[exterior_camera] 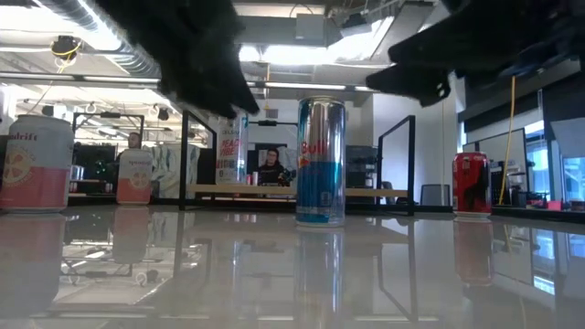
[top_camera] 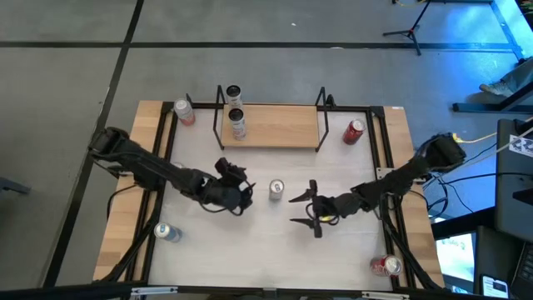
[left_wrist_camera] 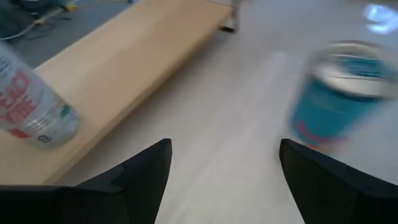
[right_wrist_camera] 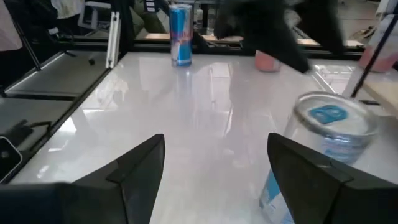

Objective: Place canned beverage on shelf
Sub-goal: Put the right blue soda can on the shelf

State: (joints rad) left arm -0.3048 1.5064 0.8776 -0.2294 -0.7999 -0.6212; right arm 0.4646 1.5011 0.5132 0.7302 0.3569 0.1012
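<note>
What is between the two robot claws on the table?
A blue-and-silver Red Bull can stands upright between the left gripper and the right gripper, both open. The high view shows it, touched by neither.

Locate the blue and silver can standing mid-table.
In the high view the blue and silver can stands upright at the table's centre, between the left gripper and the right gripper, in front of the shelf.
</note>
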